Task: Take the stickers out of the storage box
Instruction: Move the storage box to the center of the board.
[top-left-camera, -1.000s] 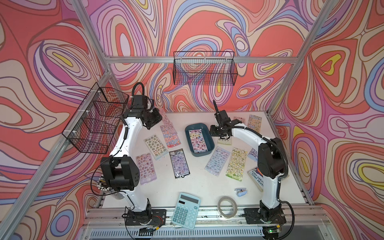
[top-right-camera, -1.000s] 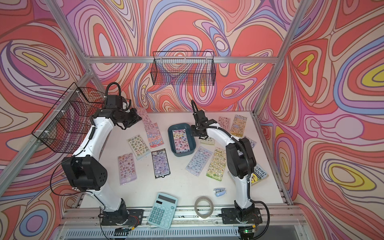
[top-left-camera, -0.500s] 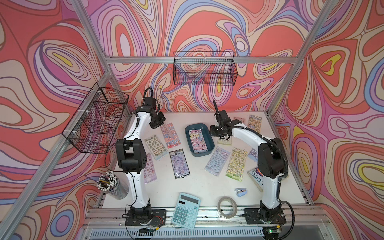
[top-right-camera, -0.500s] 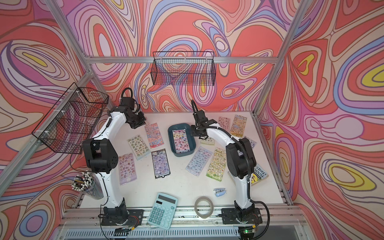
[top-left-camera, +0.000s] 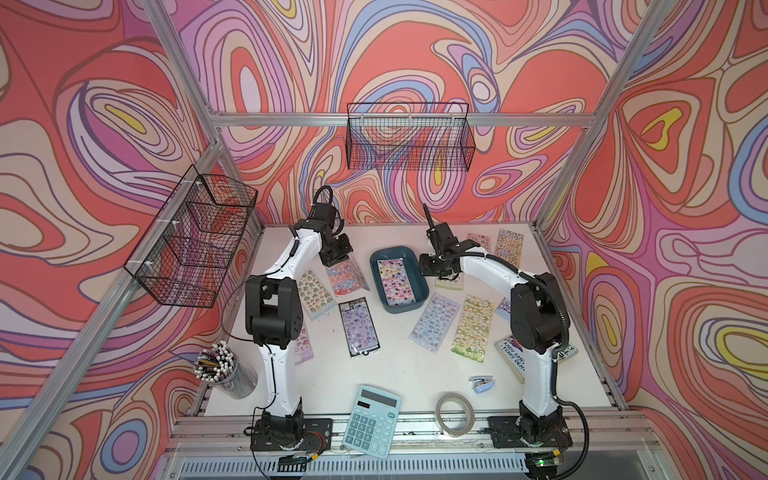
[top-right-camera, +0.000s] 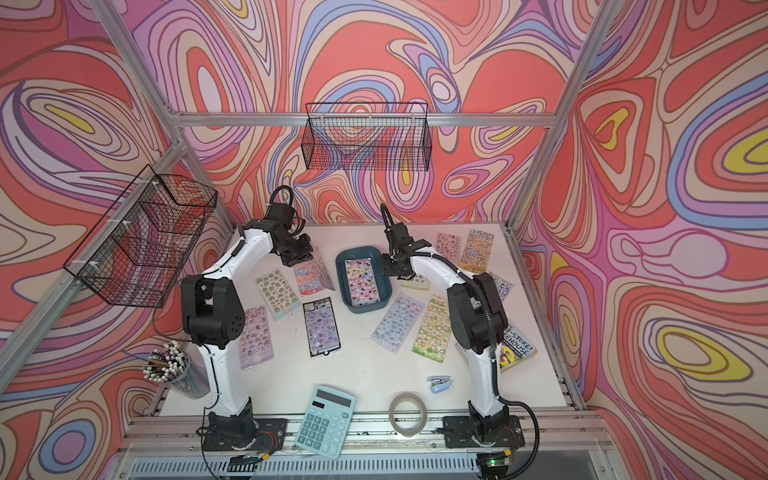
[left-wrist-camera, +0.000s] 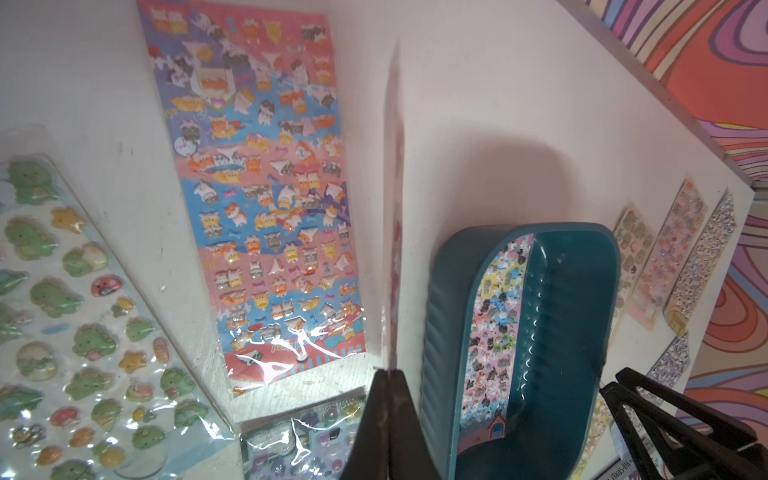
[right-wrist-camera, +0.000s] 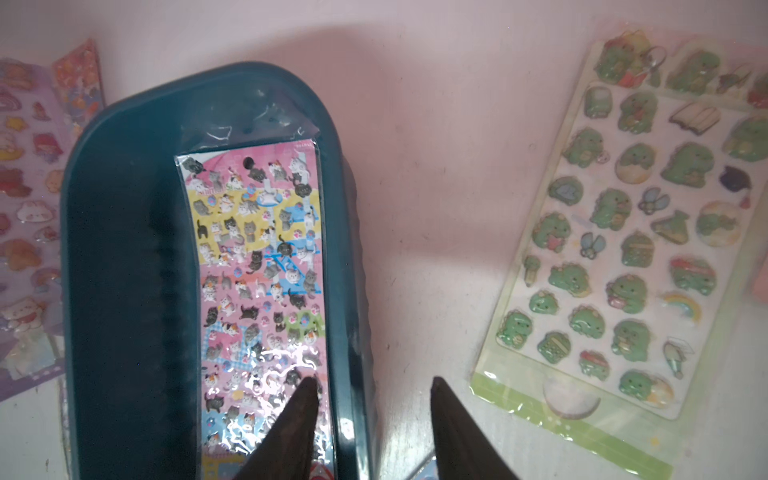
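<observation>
One cat sheet is left in the storage box, lying flat on its floor. Roughly ten stickers are already out, spread over the table to the left and right of the box.

Change in the last second: the left arm has unfolded from the far-left corner, bringing the left gripper in and down, just left of the box. Its jaws are clamped on a thin held sheet, edge-on in the left wrist view, hanging between the pink-blue sheet and the box. I can't tell if its lower edge touches the table.

The right gripper hasn't moved. Its jaws are apart, straddling the box's right wall with one finger above the cat sheet and one outside. There are gaps on both sides, so it isn't clamping.

My read: left is dropping off its sheet, and the cat sheet goes last. It's flat and glossy, so likely hard to pinch.
</observation>
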